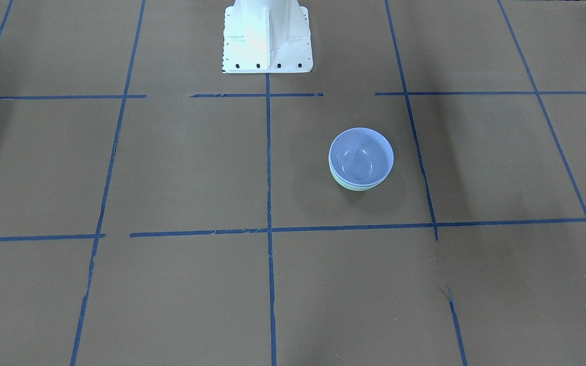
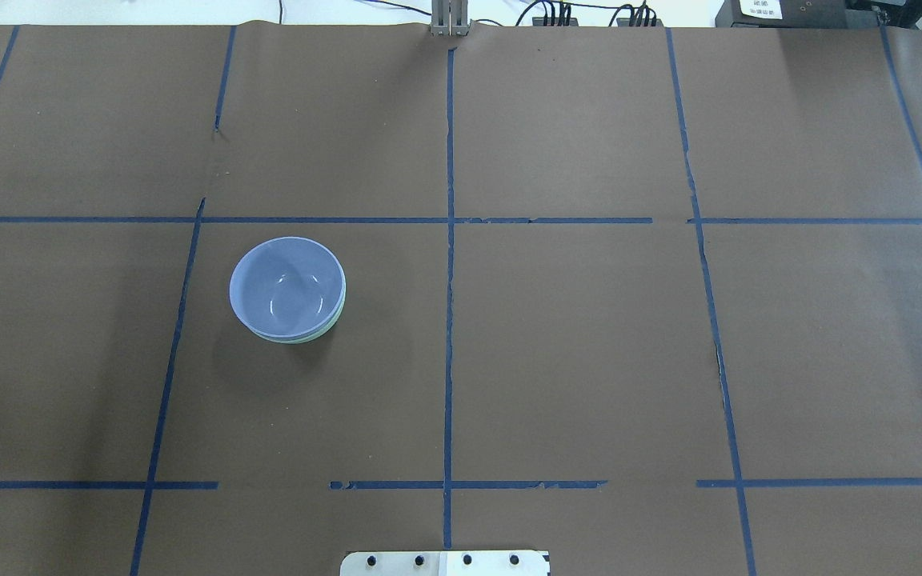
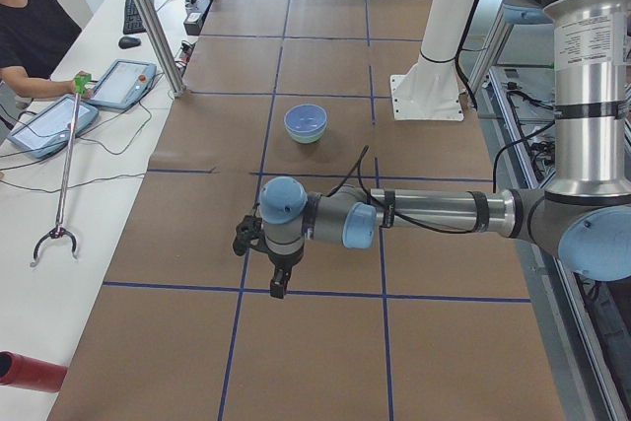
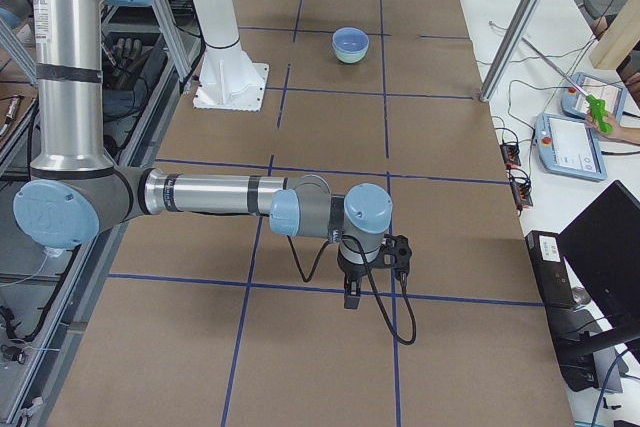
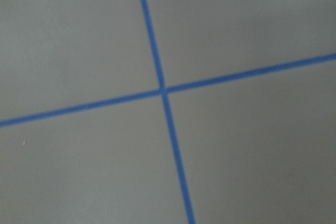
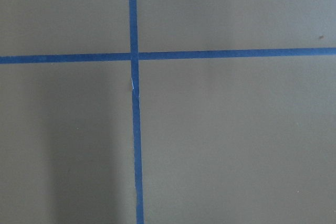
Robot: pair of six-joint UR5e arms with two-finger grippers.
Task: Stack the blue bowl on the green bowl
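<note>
And there we have it: the blue bowl (image 1: 360,155) sits nested inside the green bowl (image 1: 356,186), upright, and only a thin mint crescent of the lower one peeks out under its rim. From overhead we see the pair on the robot's left half of the worktop (image 2: 589,360), in the middle square just left of the centre tape line (image 2: 450,320), touching none of the tape. Nothing grips the stack; it stands alone on the brown paper, with a soft shadow beside it. Moving outward, the white base (image 1: 267,35) of the robot stands at the worktop's edge, well apart from the bowls. Both arms are off at the far ends. In the left-side view the left claw (image 3: 279,278) points down at the worktop near a tape line, well clear of the stack, and from that angle we cannot tell whether it is open or closed. It is the same on the other side: the right claw (image 4: 352,297) points down near a tape line, a black cable looping beside it, and again we cannot tell its state. Both wrist cameras give us only brown paper and a blue tape crossing, with the left one blurred. Beside the worktop a person (image 3: 30,27) in black sits at a side bench with a tablet (image 3: 123,84) and a long grabber stick (image 3: 64,170).
</note>
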